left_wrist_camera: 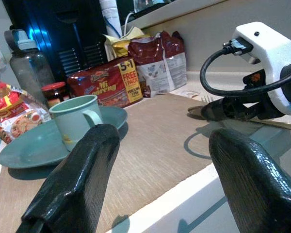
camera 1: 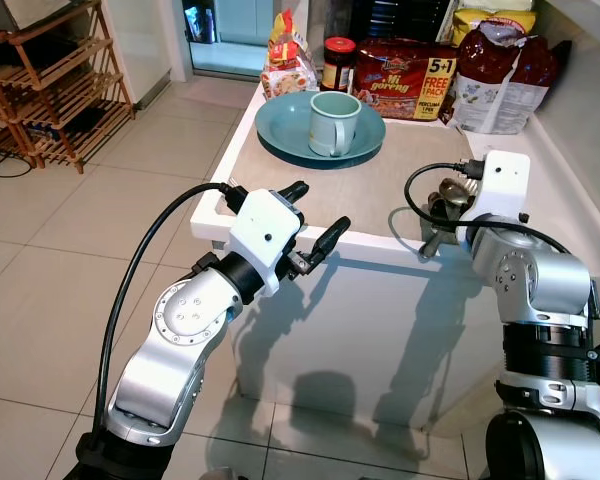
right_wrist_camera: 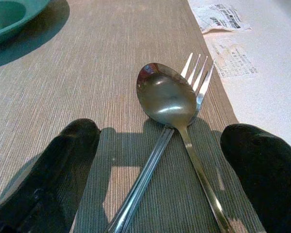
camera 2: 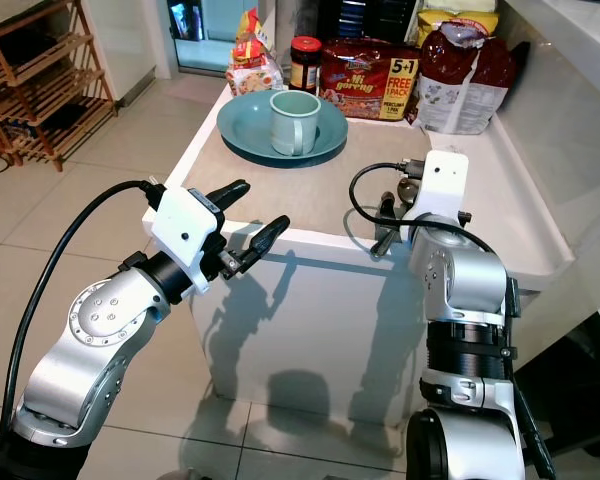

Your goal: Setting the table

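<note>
Left gripper (camera 1: 314,217): raised just off the near left corner of the table (camera 1: 380,255), fingers spread wide and holding nothing.

Placemat (camera 1: 380,180): a tan woven mat lying flat on the table top, under the dishes and the cutlery.

Plate (camera 1: 280,135): teal, resting on the far left part of the placemat.

Mug (camera 1: 332,122): pale green, upright on the plate, handle towards the near side.

Groceries (camera 1: 405,65): noodle packs, a jar and bags lined along the far edge, clear of the place setting.

Spoon (right_wrist_camera: 167,97): lying on the near right part of the placemat, its bowl resting over the fork (right_wrist_camera: 200,73); the two handles cross.

Right gripper (right_wrist_camera: 160,170): low over the near right edge of the placemat, fingers wide apart on either side of the cutlery handles, gripping neither.

Progress: plate, mug, spoon and fork are all down on the placemat; judging from this, what remains is to uncross the cutlery and lay it beside the plate.
</note>
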